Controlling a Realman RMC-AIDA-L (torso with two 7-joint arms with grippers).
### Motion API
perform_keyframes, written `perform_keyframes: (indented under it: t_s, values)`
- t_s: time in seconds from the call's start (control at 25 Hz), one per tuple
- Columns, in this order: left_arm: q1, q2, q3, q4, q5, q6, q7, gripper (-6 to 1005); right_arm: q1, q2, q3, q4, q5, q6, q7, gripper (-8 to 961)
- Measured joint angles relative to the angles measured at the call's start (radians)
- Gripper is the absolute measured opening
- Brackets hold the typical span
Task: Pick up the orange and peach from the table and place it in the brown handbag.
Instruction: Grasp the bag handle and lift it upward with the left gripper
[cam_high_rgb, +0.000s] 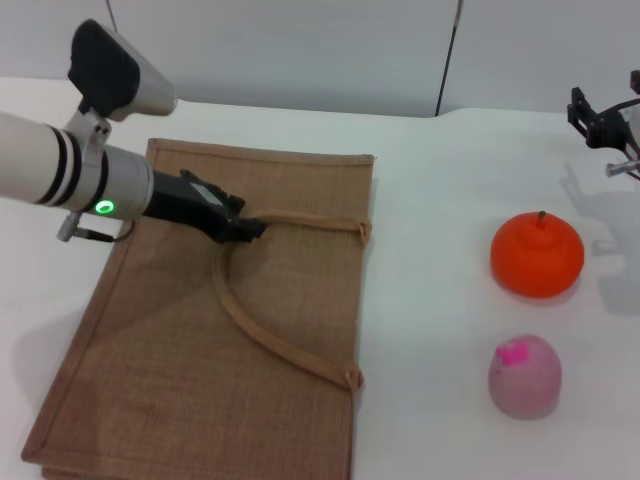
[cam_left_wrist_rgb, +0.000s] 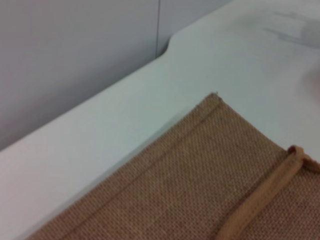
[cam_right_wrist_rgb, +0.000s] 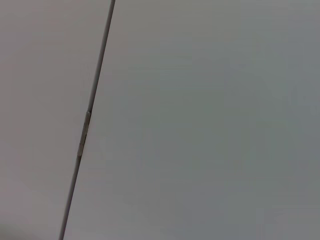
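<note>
The brown handbag (cam_high_rgb: 190, 370) lies flat on the white table at the left. Its strap handle (cam_high_rgb: 275, 345) loops across the top face. My left gripper (cam_high_rgb: 248, 228) moves just above the bag at the upper bend of the strap, part open. The left wrist view shows the bag's far corner (cam_left_wrist_rgb: 200, 170) and a piece of strap (cam_left_wrist_rgb: 265, 195). The orange (cam_high_rgb: 537, 255) sits on the table at the right. The peach (cam_high_rgb: 525, 376) sits just in front of it. My right gripper (cam_high_rgb: 603, 122) hangs at the far right edge, behind and above the orange, apart from both fruits.
A grey wall panel (cam_high_rgb: 300, 50) with a seam stands behind the table; the right wrist view shows only that wall (cam_right_wrist_rgb: 200, 120). Bare white tabletop (cam_high_rgb: 430, 250) lies between the bag and the fruits.
</note>
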Motion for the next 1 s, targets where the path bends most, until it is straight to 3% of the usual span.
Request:
perform_keyframes:
  t_s: [1.0]
  values:
    - [-0.013,0.0,0.018,-0.067,0.002,0.053,0.008,459,0.0,0.0,0.0,-0.001,0.0,0.0,0.001,757]
